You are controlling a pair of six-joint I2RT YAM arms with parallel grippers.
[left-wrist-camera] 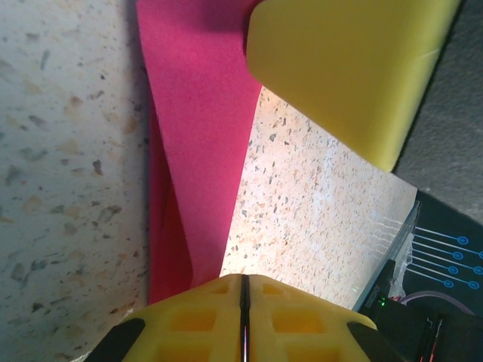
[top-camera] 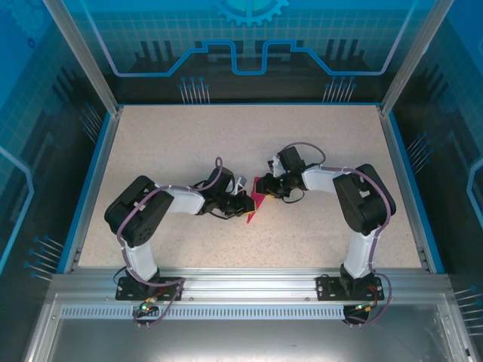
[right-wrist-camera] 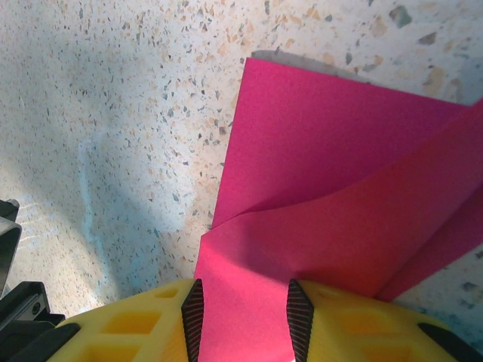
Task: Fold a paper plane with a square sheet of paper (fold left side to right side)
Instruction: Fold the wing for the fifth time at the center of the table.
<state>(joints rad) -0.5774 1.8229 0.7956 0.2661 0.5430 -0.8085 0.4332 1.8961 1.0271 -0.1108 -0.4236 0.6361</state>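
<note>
The square sheet of magenta-pink paper (top-camera: pixel 257 200) lies at the middle of the speckled beige tabletop (top-camera: pixel 189 143), partly flat and partly lifted into a loose flap that has not been creased. The step in hand looks like carrying the left side across to the right. To do it well, the lifted edge should travel in a low arc and meet the far edge squarely before anything presses down, while the flat half is kept from sliding. A tug sideways would likely skew the fold. The left gripper (left-wrist-camera: pixel 243 290) has its yellow fingers pressed together, apparently clamped on the sheet's edge where the paper runs in at their tips. The right gripper (right-wrist-camera: pixel 245 302) has its ribbed pads (right-wrist-camera: pixel 192 317) apart, with the flap lying in the gap, unpinched. Both arms reach inward with elbows out, forearms converging and wrists low over the sheet, the grippers close to each other.
</note>
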